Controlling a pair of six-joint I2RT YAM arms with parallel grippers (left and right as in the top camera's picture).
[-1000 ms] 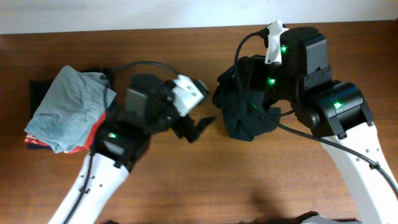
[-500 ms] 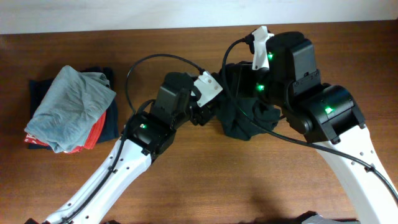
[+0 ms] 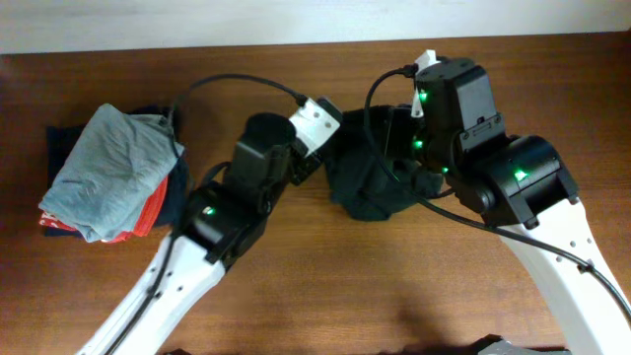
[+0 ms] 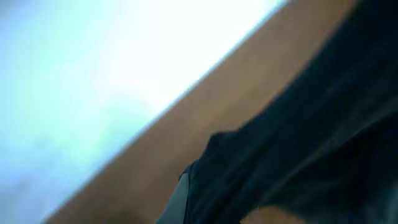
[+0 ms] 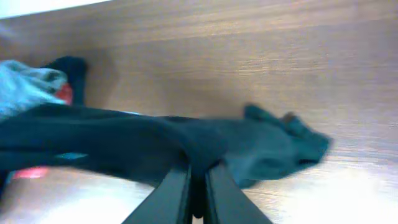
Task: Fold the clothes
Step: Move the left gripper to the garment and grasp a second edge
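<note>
The black short-sleeved T-shirt of soft fabric (image 3: 370, 192) is held bunched above the brown wooden worktop (image 3: 345, 286) between the two claws. The right claw (image 5: 200, 171) is closed, its dark fingers (image 5: 177, 196) nearly together, pinching a fold of the shirt at their tips. From there the cloth stretches away to that claw's left in a raised band, and a loose end hangs above the wood to its right. The left claw (image 3: 317, 158) is pressed into the shirt's edge and closed on it, as far as the blurred wrist view shows: dark cloth fills the right part of that view. Well apart from the left claw, on its far side from the shirt, a crumpled light grey-blue garment (image 3: 108, 168) tops a stack of folded orange-red (image 3: 148, 212) and navy garments (image 3: 175, 192).
</note>
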